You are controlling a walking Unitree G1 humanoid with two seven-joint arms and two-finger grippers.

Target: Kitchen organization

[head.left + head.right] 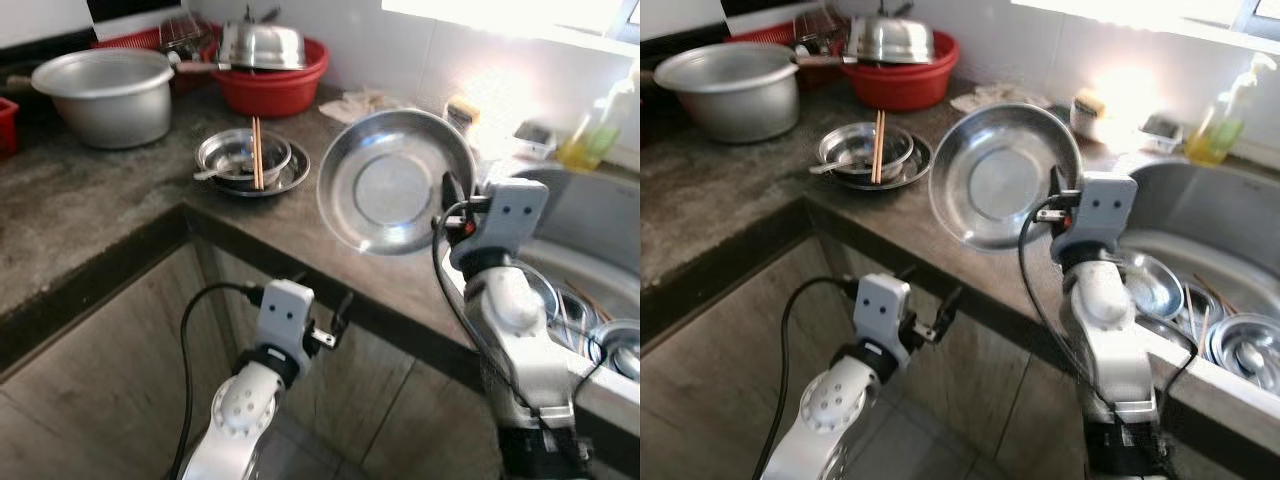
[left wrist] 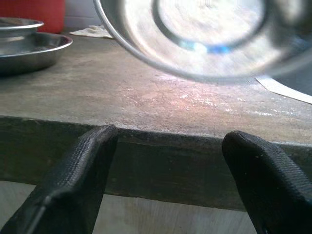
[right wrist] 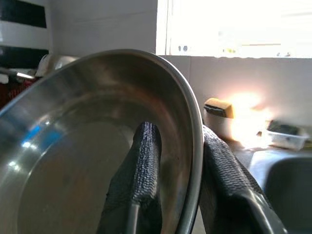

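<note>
Left eye view puts the steel plate [image 1: 395,182] just right of frame centre, lifted clear above the table [image 1: 90,210] and tilted so its hollow faces the camera; the right tool [image 1: 447,205] grips its right rim, and the right wrist view shows one black finger [image 3: 141,180] inside the dish and the other behind the rim. The left tool [image 1: 335,320] hangs low at centre, below the table edge, its fingers spread and holding nothing. To do this step well, the plate probably wants levelling before it is lowered, since a rim pinch on smooth metal could slip, and it should be set down gently on a bare stretch of table or onto the stack. That stack, a small steel bowl in a plate [image 1: 250,165] with chopsticks [image 1: 256,152] laid across, sits above and left of centre. Further upper left stands a large pot [image 1: 105,95]; a red basin [image 1: 275,80] at top centre carries an upturned steel bowl [image 1: 262,45]. At lower right the sink [image 1: 1240,210] holds more steel bowls [image 1: 1240,350].
</note>
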